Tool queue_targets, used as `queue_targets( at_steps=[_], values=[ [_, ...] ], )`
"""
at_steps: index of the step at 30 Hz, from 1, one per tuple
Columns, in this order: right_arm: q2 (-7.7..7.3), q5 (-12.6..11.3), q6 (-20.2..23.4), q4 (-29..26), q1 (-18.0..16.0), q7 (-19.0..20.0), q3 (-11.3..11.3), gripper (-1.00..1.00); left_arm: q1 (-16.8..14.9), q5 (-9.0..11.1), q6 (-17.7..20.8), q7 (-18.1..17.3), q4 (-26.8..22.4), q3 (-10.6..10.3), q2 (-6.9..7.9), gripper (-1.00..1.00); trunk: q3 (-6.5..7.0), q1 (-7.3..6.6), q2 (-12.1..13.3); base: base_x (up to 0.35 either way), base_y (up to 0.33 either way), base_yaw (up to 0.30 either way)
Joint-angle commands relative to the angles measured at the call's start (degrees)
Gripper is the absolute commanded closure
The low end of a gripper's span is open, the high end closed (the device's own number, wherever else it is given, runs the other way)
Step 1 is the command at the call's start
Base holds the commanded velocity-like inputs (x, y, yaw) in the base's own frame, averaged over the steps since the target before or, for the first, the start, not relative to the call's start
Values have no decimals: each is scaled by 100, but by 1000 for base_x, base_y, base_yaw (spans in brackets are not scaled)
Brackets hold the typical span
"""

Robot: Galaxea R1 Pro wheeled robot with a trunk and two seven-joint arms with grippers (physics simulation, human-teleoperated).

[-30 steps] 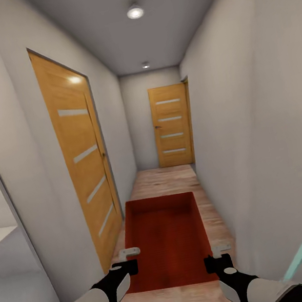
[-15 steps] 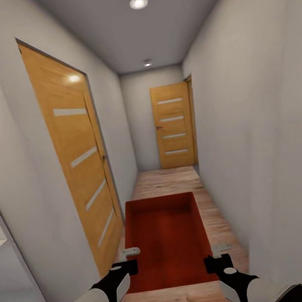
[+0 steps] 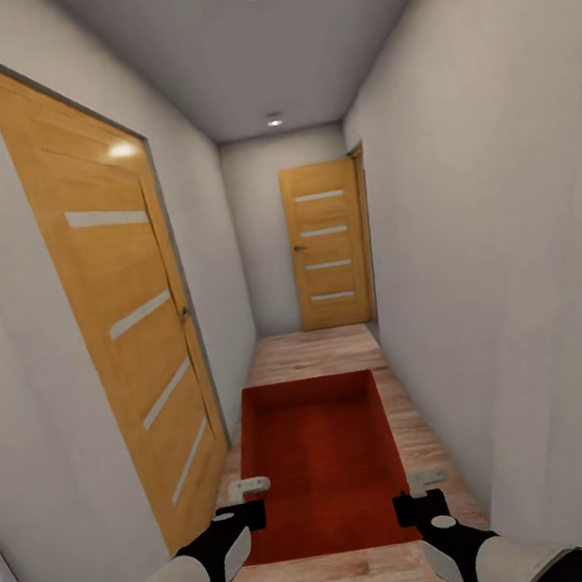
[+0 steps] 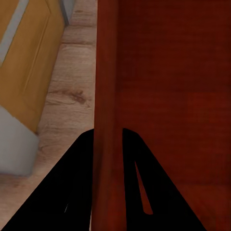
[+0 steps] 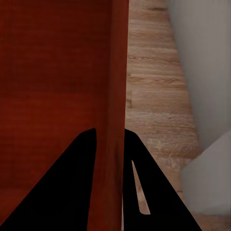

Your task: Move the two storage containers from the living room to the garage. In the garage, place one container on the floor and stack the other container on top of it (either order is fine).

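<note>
white-walled hallway with a wood plank floor (image 3: 316,353): the view has advanced, so the left door (image 3: 112,303) looms nearer and the earlier teal frame is gone. left pincer (image 3: 249,501) and right pincer (image 3: 423,489) each stay clamped on a side wall of the storage container (image 3: 321,462), carried ahead.

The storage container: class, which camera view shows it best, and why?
The head view: the storage container appears whole, open-topped, carried between both tools along a corridor. The left wrist view shows one side wall pinched between fingers; the right wrist view shows the opposite wall likewise.
</note>
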Motion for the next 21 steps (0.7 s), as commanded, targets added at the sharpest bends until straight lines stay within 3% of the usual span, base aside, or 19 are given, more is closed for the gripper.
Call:
queue_targets(
  at_steps=[1, 21],
  values=[
    [-13, -71, -571, -1, -4, -23, -49, 100, 0, 5, 24, 59, 10, 254, 296, 100, -2, 5, -3, 323, 0, -22],
    [-13, -71, -562, -1, -5, -24, -49, 100, 0, 5, 24, 59, 10, 254, 305, 100, -2, 5, -3, 323, 0, -2]
  ],
)
